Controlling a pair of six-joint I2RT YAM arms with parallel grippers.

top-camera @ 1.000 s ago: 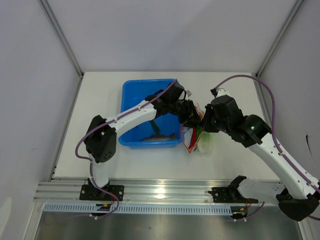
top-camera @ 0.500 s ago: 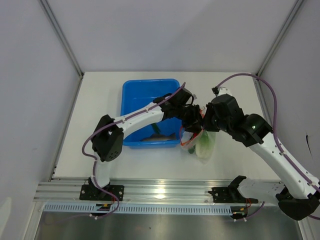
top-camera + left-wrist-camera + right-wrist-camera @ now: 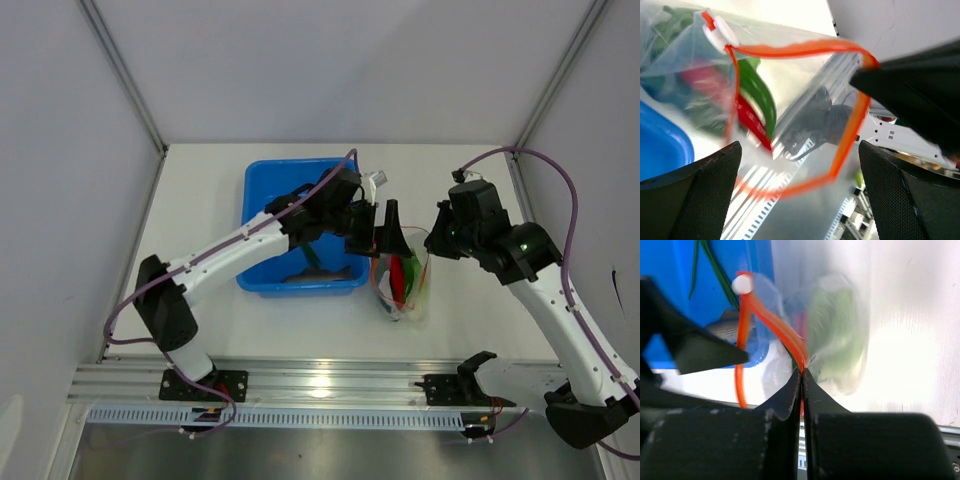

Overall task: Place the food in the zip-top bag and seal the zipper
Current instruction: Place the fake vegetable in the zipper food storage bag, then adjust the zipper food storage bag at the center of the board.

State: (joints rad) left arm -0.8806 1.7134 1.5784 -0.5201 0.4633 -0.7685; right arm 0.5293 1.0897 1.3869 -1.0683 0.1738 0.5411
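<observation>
At the left of the table the blue bin holds at least one more dark green pod, so filling is not done. Over the bin's right edge the left gripper hangs at the mouth of the zip-top bag with its fingers spread wide and nothing between them. The bag stands just right of the bin, and its orange zipper is pulled into an open loop, with the white slider at one end. A red chili and a curved green pod lie inside, and the pale cabbage head shows through the plastic. On the far side, the right gripper has its fingers pressed together on the bag's rim at the zipper, holding the mouth up.

The step in hand looks like taking hold of the bag's left rim to spread its mouth. To do it well, the left gripper should close on the orange strip at the bag's left rim. The right pinch should hold firm and high, so the loop is wide for the next drop.
</observation>
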